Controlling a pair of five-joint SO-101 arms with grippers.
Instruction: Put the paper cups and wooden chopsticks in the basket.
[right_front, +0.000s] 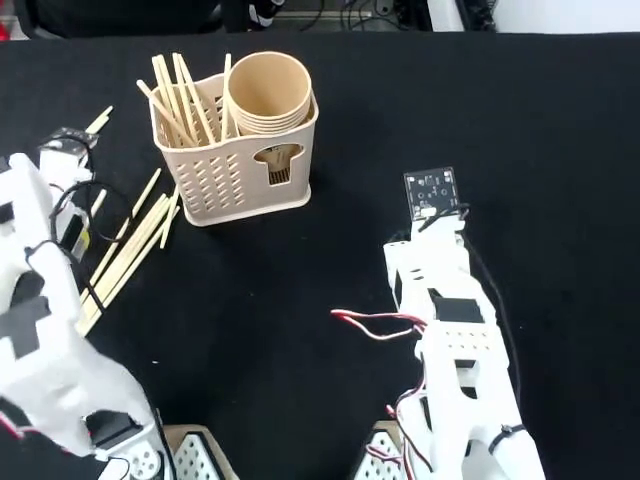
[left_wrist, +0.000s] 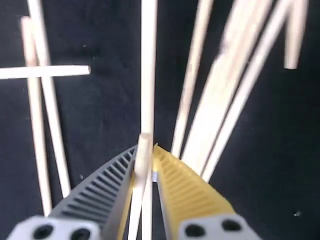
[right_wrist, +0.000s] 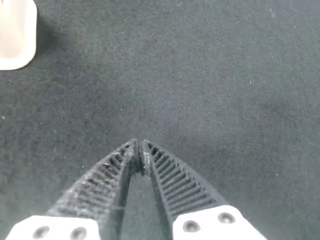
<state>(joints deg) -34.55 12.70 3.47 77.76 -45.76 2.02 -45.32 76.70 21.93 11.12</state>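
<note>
A beige slotted basket (right_front: 235, 175) stands at the back of the black table. It holds a stack of paper cups (right_front: 268, 92) and several wooden chopsticks (right_front: 180, 95) standing upright. More loose chopsticks (right_front: 128, 250) lie in a bundle left of the basket, beside the left arm (right_front: 40, 230). My left gripper (left_wrist: 146, 148) is shut on a wooden chopstick (left_wrist: 148, 75) just above the other loose chopsticks (left_wrist: 235, 95). My right gripper (right_wrist: 138, 146) is shut with nothing in it, low over bare cloth. A corner of the basket (right_wrist: 15, 35) lies off to its side.
The right arm (right_front: 445, 310) stretches from the front edge toward the table's middle, with red wires (right_front: 375, 325) at its side. Black cloth (right_front: 520, 150) covers the table. Two arm bases (right_front: 200, 455) sit at the front edge.
</note>
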